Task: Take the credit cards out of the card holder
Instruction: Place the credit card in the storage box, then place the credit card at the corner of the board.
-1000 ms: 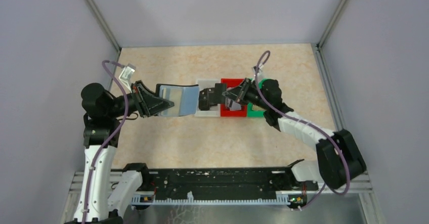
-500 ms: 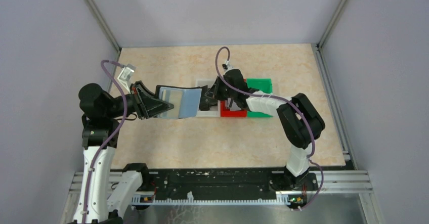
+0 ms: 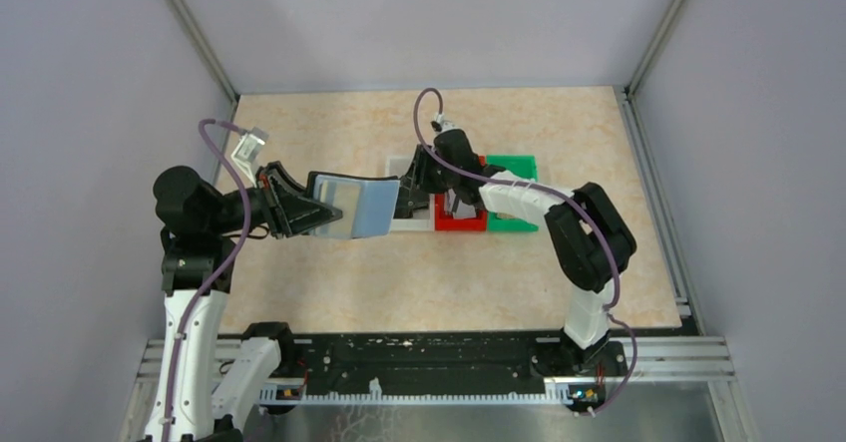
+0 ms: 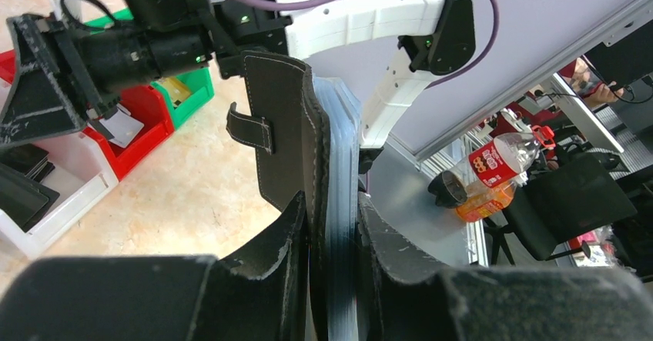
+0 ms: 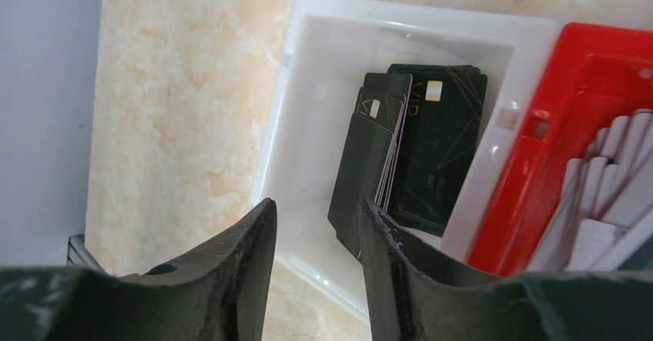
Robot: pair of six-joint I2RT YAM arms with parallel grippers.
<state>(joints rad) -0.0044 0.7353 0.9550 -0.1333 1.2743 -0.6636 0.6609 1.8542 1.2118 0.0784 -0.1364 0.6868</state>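
My left gripper (image 3: 317, 208) is shut on the black card holder (image 3: 351, 206) and holds it above the table, its grey-blue inner slots facing up. In the left wrist view the card holder (image 4: 281, 125) stands edge-on between the fingers (image 4: 289, 225), strap tab hanging to the left. The right gripper (image 5: 316, 206) hangs open over the white bin (image 5: 308, 110), nothing between its fingers. Inside that bin lie dark credit cards (image 5: 435, 141); a small stack (image 5: 373, 164) leans just past the right fingertip. From above, the right gripper (image 3: 412, 191) sits at the card holder's right end.
A red bin (image 3: 461, 221) with grey-white cards (image 5: 608, 195) and a green bin (image 3: 511, 169) stand in a row right of the white bin (image 3: 399, 224). Grey walls enclose the table on three sides. A metal rail (image 3: 429, 367) runs along the near edge.
The right arm has swung left from above the red bin to above the white bin, and its jaws have opened. The left gripper and the card holder have barely moved.
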